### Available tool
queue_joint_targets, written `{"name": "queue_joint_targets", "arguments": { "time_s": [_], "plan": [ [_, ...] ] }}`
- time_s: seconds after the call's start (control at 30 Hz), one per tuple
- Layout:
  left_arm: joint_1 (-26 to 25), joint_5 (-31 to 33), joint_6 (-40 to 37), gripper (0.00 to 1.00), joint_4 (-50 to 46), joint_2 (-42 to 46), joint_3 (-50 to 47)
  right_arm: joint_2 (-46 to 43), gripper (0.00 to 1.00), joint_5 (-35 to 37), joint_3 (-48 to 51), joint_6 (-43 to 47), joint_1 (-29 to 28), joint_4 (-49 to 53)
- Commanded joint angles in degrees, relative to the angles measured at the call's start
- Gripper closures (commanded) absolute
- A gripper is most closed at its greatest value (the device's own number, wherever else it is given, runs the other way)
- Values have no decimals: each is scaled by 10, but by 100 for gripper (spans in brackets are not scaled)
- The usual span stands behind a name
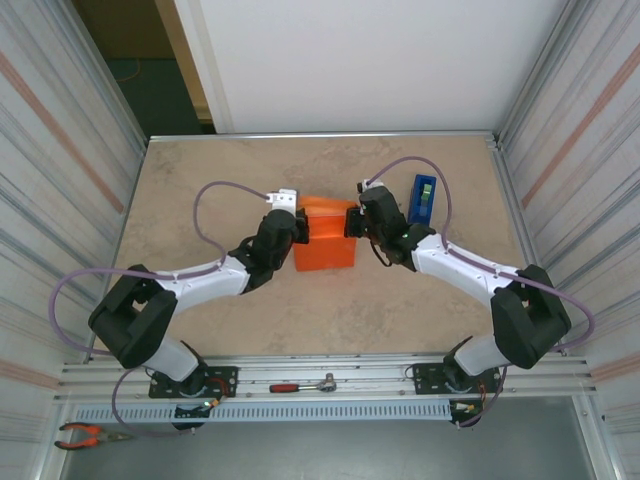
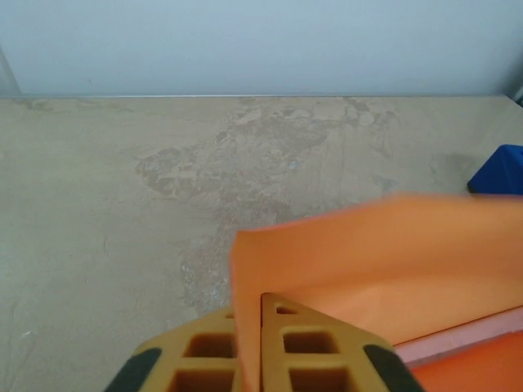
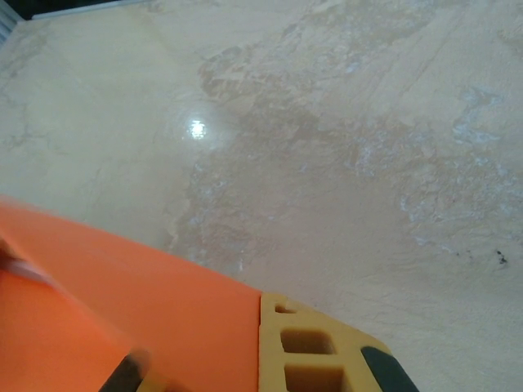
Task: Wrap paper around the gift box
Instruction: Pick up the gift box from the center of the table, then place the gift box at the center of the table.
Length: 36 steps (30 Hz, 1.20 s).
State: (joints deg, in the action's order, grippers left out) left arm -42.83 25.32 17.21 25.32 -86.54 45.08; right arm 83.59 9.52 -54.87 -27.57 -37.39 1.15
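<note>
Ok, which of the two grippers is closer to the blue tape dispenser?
The right gripper, pinching the paper's right edge: the blue tape dispenser stands just past its wrist. The left gripper grips the opposite edge, farther away.

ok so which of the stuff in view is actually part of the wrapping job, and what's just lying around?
In the job: bright orange paper sheet, pinched by left gripper and right gripper; pale pink box, an edge showing beside the paper.
Lying about: upright blue tape dispenser, untouched; red-handled ratchet wrench; orange-handled pliers.
</note>
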Motion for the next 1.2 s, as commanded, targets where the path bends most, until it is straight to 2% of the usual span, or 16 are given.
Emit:
{"name": "queue_joint_targets", "arguments": {
  "time_s": [0.0,0.37,0.57,1.17],
  "plan": [
    [-5,-25,-25,100,-13,-7,40,8,100,-10,-44,19,-4,12],
    [18,-73,-64,100,-57,3,160,-6,100,-29,-152,32,27,69],
    [23,-88,-77,100,-68,3,195,-19,100,-40,-165,34,39,75],
    [23,-93,-20,100,-3,-3,62,-24,100,-23,-10,-10,16,10]
  ]
}}
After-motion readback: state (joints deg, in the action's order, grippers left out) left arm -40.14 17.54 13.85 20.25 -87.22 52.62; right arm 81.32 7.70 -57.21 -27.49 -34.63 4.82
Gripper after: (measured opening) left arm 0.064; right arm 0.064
